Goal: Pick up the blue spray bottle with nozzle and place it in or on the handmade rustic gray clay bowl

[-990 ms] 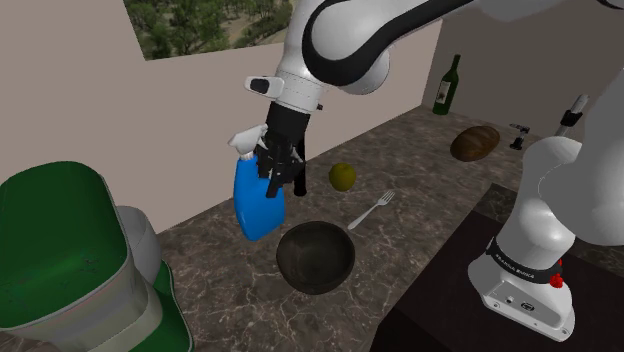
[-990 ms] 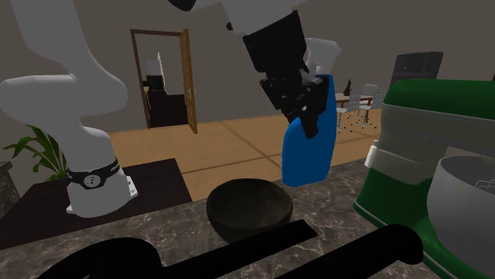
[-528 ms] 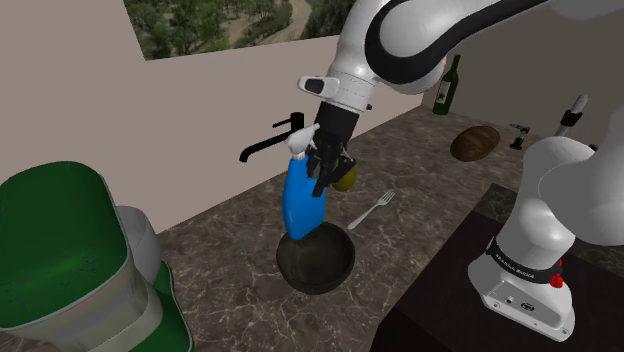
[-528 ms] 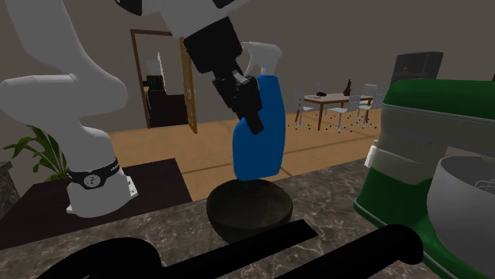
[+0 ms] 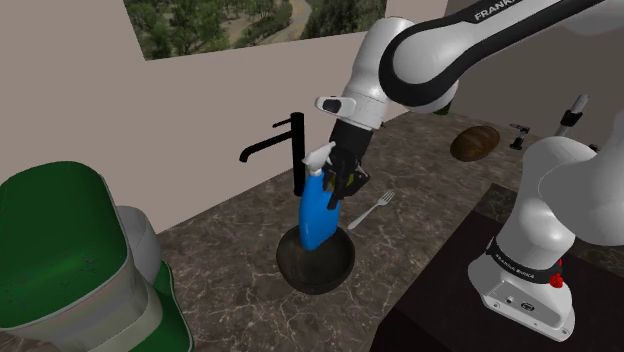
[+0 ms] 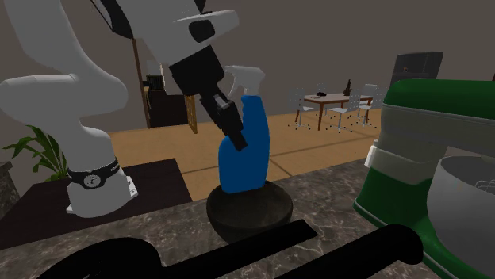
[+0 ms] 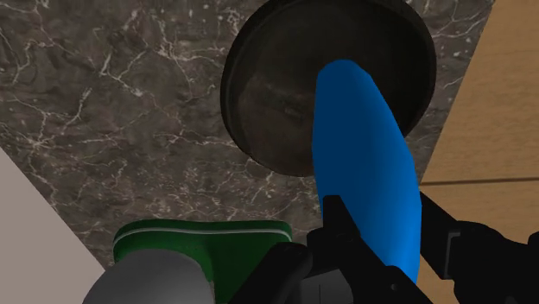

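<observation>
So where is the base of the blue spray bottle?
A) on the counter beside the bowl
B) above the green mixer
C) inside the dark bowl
C: the base of the blue spray bottle dips inside the rim of the dark bowl, gripper clasping its upper part.

The arm (image 5: 545,180) is glossy white, its rounded links joined by dark grey bands, with black "FRANK" lettering (image 5: 500,12) on an upper link. A black ring (image 5: 520,268) bearing white print circles its base (image 5: 525,300). The gripper (image 5: 338,190) is all black.
</observation>
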You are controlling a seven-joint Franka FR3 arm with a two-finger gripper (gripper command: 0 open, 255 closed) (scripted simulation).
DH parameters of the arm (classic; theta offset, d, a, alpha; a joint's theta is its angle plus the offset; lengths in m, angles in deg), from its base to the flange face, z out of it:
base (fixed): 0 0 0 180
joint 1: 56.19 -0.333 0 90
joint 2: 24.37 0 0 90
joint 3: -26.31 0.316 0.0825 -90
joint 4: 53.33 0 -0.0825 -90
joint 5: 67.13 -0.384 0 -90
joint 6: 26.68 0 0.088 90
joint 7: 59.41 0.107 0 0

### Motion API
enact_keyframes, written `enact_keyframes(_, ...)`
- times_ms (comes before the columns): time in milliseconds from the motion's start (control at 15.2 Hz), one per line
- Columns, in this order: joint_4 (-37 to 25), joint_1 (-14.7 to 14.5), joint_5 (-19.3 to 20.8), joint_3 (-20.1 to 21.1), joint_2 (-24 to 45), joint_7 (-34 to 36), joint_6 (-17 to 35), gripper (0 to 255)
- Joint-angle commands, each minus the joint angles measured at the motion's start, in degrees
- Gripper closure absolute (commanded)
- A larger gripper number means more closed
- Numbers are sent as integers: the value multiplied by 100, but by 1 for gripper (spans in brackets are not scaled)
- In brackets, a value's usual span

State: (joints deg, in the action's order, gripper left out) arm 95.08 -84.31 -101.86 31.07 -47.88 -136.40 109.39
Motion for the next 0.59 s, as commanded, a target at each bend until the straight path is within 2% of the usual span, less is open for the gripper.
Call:
enact_keyframes(0,94,-37,-94,-5,85,-110,169,255)
enact_keyframes(264,216,-109,-271,-18,271,-311,451,255)
enact_keyframes(528,216,-109,-271,-18,271,-311,451,255)
